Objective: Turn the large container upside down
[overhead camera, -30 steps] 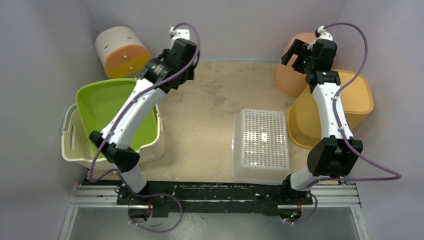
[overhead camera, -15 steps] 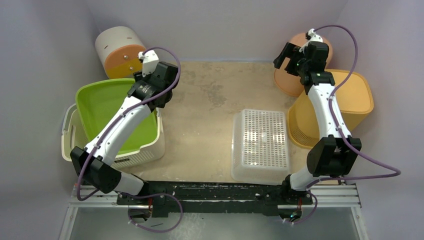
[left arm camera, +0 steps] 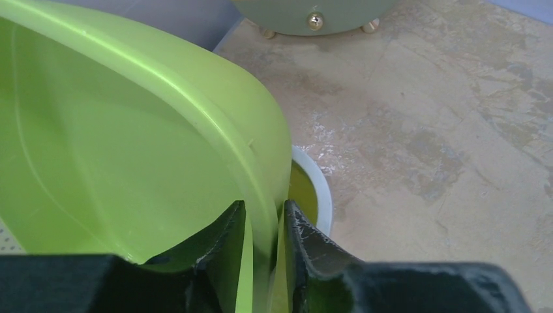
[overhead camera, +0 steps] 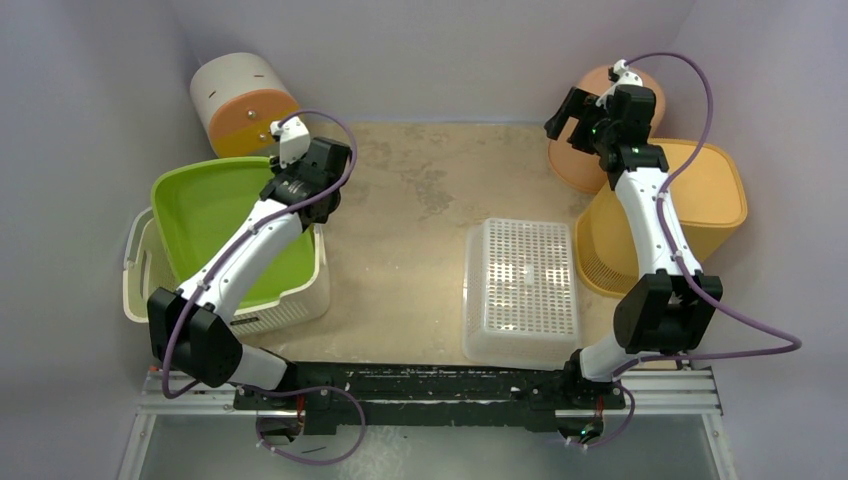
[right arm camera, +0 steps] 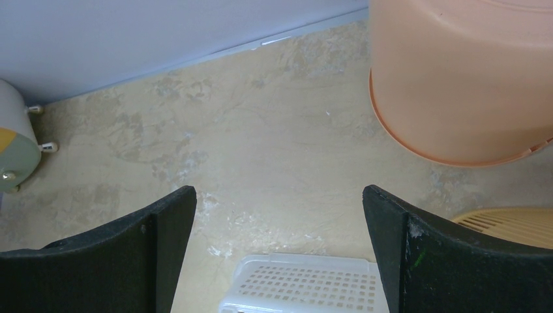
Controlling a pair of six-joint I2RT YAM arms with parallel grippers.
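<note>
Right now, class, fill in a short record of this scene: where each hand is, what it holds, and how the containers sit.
left hand: closed on the rim of the green container
green container: upright, nested in the cream basket
right hand: open, holding nothing, above the table near the peach bucket
clear basket: upside down, mid-table
task status: green container not yet turned
</note>
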